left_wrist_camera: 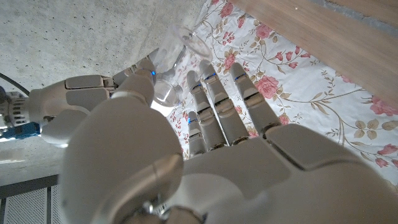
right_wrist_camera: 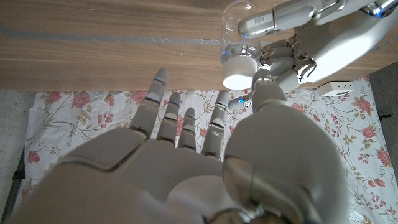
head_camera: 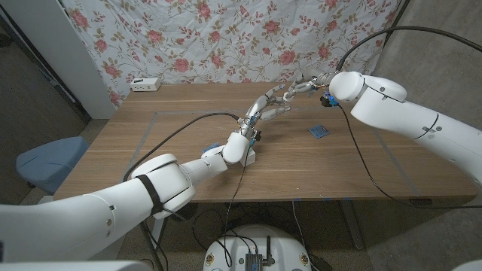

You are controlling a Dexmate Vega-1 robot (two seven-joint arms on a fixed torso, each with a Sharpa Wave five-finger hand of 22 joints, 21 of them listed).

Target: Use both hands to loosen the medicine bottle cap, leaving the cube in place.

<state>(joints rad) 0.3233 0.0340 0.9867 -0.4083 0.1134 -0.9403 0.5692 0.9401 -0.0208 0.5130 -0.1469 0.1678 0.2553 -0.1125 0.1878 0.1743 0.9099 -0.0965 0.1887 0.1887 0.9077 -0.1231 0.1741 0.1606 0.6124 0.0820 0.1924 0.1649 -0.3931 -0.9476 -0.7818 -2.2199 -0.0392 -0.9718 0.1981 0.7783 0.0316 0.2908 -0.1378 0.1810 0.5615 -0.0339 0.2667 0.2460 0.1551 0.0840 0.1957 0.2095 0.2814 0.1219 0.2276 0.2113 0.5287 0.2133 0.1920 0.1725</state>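
Floral cloth (head_camera: 226,34) hangs behind the wooden table (head_camera: 151,150), and in the head view both hands meet in the air at upper centre, the left hand (head_camera: 260,114) rising from the lower left with its fingers round a bottle too small to make out here, the right hand (head_camera: 301,86) reaching in from the upper right, the blue cube (head_camera: 318,132) lying on the table below and to the right, well apart. In the left wrist view the clear medicine bottle (left_wrist_camera: 166,68) is gripped between the left thumb (left_wrist_camera: 140,84) and fingers (left_wrist_camera: 208,99) at upper centre. In the right wrist view the white cap (right_wrist_camera: 239,67) faces this camera in the upper right, the bottle's long axis aimed back at the right hand, whose fingers (right_wrist_camera: 171,121) are spread, holding nothing, just short of the cap.
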